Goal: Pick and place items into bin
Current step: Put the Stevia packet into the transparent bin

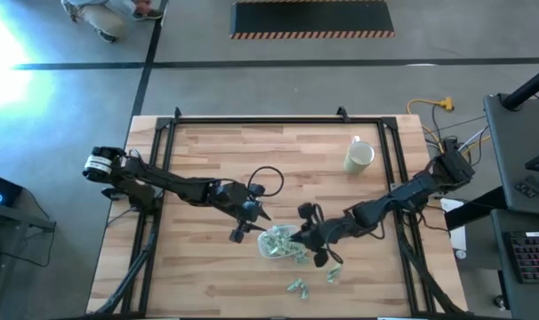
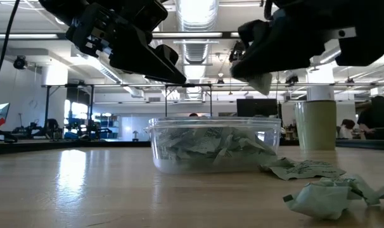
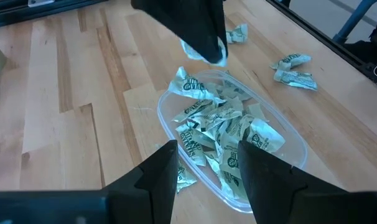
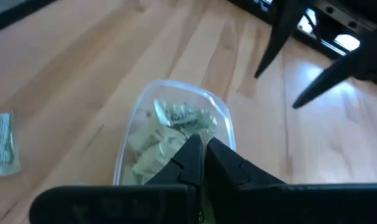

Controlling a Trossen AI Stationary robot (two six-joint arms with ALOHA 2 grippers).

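Note:
The bin is a clear oval tub standing on the wood table, filled with pale-green wrapped items. It also shows in the low view and the right wrist view. My left gripper is open and hovers over the bin's left side, touching nothing. My right gripper is above the bin's right side, shut on one whitish wrapped item. More items lie loose on the table. My right gripper pinches one whitish wrapped item between its two fingertips, coming from above and slanting down. The item sticks out below the fingertips, lifted clear, above the bin's right rim.
A cream mug stands toward the far right of the table, also seen behind the bin. Loose items lie right of the bin. A black cable loops near the left arm. A metal frame borders the table.

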